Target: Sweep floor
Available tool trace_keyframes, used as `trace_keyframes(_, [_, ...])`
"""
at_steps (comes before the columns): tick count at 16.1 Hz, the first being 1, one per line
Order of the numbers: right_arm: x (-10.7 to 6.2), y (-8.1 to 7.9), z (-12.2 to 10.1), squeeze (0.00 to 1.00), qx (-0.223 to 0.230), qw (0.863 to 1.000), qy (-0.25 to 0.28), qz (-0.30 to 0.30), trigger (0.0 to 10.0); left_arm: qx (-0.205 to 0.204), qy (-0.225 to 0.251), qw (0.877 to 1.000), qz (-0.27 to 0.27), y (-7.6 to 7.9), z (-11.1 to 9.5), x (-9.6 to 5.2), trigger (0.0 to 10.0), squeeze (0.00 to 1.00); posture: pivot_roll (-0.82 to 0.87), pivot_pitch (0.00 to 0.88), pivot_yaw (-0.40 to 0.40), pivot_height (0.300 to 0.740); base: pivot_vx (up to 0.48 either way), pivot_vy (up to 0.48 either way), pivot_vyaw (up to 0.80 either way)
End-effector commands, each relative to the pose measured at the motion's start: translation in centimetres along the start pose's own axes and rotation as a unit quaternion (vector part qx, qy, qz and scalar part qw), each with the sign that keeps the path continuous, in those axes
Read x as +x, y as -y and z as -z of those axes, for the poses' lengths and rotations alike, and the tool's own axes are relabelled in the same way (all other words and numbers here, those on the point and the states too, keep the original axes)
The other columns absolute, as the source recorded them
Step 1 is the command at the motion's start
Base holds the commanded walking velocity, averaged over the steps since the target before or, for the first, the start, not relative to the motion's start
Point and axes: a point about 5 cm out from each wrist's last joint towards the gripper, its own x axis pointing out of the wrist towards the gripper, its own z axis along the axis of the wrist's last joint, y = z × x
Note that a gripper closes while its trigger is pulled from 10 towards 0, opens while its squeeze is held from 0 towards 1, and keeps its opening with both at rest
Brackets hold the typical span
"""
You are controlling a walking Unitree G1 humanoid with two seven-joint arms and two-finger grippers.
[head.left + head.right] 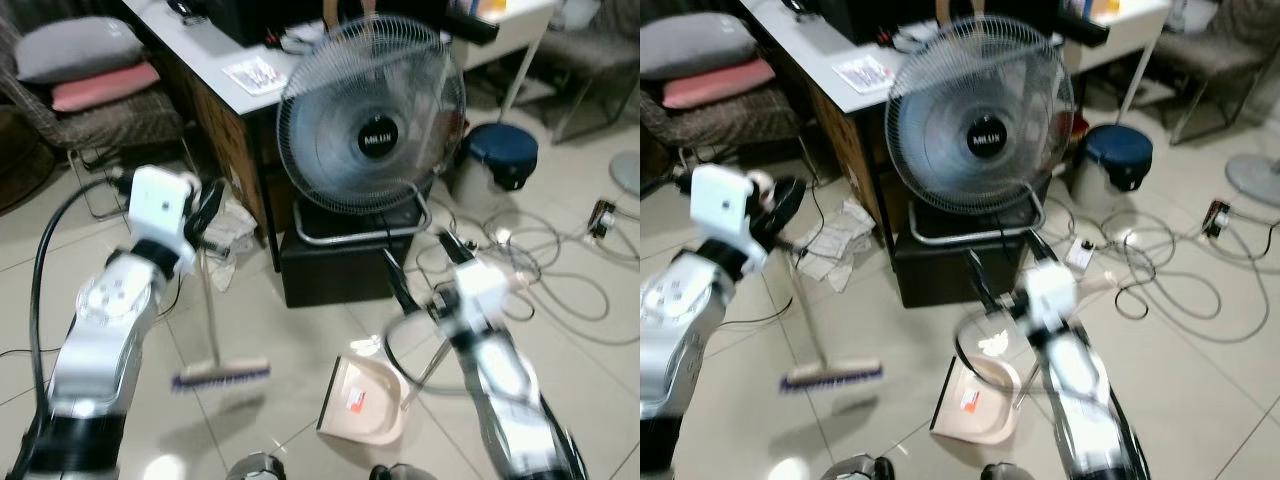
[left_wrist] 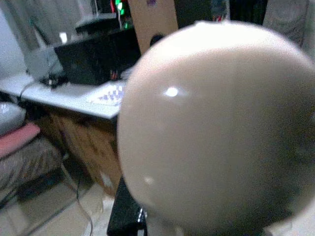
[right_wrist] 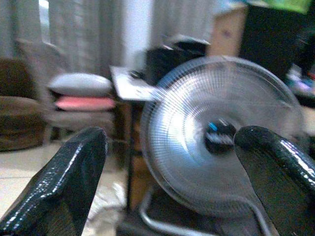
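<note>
A broom stands on the tiled floor, its blue-bristled head (image 1: pixel 222 376) down and its thin handle (image 1: pixel 208 300) rising to my left gripper (image 1: pixel 205 215), which is shut on the handle near its top. The handle's rounded beige end (image 2: pixel 216 128) looms close in the left wrist view. A beige dustpan (image 1: pixel 365 400) lies on the floor to the right of the broom head, its handle slanting up under my right forearm. My right gripper (image 1: pixel 420 258) is raised above the dustpan and points at the fan; its fingers (image 3: pixel 64 187) are wide open with nothing between them.
A large standing fan (image 1: pixel 372 125) sits on a black box (image 1: pixel 345 265) straight ahead. A desk (image 1: pixel 220 75) and a cushioned chair (image 1: pixel 90 70) are at the back left. Crumpled papers (image 1: pixel 230 235) lie by the desk. A blue-lidded bin (image 1: pixel 500 155) and loose cables (image 1: pixel 540 270) occupy the right.
</note>
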Motion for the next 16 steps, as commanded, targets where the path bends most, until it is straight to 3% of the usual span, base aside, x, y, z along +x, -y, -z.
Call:
trace_keyframes(1, [0.4,-0.1,0.0,0.0,0.007,1.0,-0.011,-0.02,10.0,0.012,0.025,1.0,0.01,0.0,-1.0,0.5,10.0,0.0,-0.06,0.0,0.023,0.74,0.0,0.0,0.0])
trace_keyframes(2, [1.1,-0.3,-0.4,0.0,0.014,0.999,-0.008,-0.04,10.0,0.015,0.03,0.999,0.013,0.1,-1.2,1.0,10.0,0.0,-0.05,0.0,0.019,0.74,0.0,0.0,0.0])
trace_keyframes(3, [2.2,-0.9,-1.1,1.0,0.041,0.995,-0.008,-0.09,10.0,0.016,0.037,0.999,0.024,0.5,-1.5,1.6,10.0,0.0,-0.05,0.0,0.03,0.74,0.0,0.0,0.0])
trace_keyframes(6, [2.8,-2.1,-1.3,1.0,0.066,0.987,-0.01,-0.147,10.0,0.011,0.039,0.998,0.043,1.2,-1.9,1.7,10.0,0.0,-0.04,0.0,0.043,0.74,0.0,0.0,0.0])
trace_keyframes(11, [3.3,-2.2,-1.3,1.0,0.076,0.983,-0.016,-0.165,10.0,-0.027,0.066,0.99,0.122,4.9,-3.5,2.3,10.0,0.0,-0.04,0.0,0.045,0.74,0.0,0.0,0.0])
trace_keyframes(16, [3.2,-2.9,-0.7,1.0,0.11,0.964,-0.051,-0.235,10.0,-0.048,0.075,0.981,0.174,7.1,-4.5,2.3,10.0,0.0,-0.05,0.009,0.041,0.74,0.0,0.0,0.0])
